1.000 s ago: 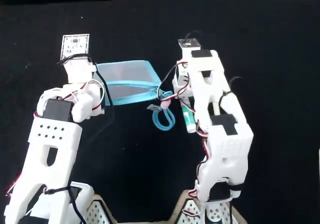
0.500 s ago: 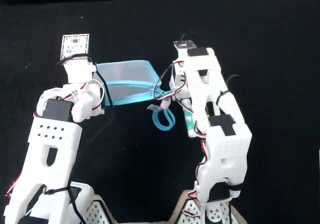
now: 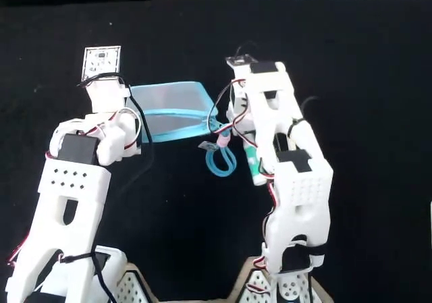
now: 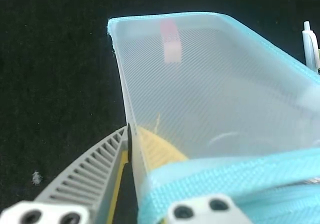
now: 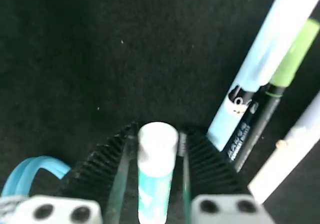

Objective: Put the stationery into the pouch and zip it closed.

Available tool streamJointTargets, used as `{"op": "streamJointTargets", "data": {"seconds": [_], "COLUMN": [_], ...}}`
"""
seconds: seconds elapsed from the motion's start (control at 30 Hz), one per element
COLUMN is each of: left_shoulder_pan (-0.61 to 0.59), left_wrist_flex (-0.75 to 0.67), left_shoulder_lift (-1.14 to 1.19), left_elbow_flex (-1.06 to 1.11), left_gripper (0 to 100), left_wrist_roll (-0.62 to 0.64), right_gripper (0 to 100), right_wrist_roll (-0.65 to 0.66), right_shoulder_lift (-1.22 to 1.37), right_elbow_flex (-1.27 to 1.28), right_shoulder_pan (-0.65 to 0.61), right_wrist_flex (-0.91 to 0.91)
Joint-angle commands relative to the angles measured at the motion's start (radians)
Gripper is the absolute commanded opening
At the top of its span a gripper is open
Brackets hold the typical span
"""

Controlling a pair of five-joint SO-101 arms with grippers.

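At the frame's centre, a stick with a white cap and a teal-and-white body is between the gripper's closing fingers. It is flanked closely by 2 black ribbed fingers, and its cap end is level with their tips. Beside the gripper, 3 pens are laid slantwise and close together on the black table: a pale blue pen, a black pen with a green cap, and a white pen. On the gripper's other side, at a corner of the frame, part of a blue loop is seen.
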Motion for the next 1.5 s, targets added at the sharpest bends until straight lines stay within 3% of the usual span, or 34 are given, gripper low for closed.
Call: {"op": "streamJointTargets", "data": {"seconds": [0.0,0.27,0.6,0.77,1.47], "left_shoulder_pan": [-0.021,-0.015,-0.012,-0.012,-0.012], "left_wrist_flex": [-0.003,-0.003,-0.003,-0.003,-0.005], "left_shoulder_lift": [0.003,0.003,0.003,0.003,0.003], "left_elbow_flex": [0.021,0.019,0.018,0.018,0.024], "left_gripper": [3,3,3,3,3], "left_wrist_roll": [0.011,0.011,0.011,0.011,0.011], "right_gripper": [1.1,1.0,1.0,1.0,1.1], "right_wrist_roll": [0.005,0.005,0.000,-0.068,-0.137], "right_shoulder_lift": [-0.027,-0.289,-0.866,-1.135,-1.985], "right_elbow_flex": [-0.073,0.116,0.625,0.737,1.181], "right_shoulder_pan": [0.011,0.006,-0.049,-0.049,-0.058], "right_wrist_flex": [0.038,0.002,-0.325,-0.330,-0.577]}}
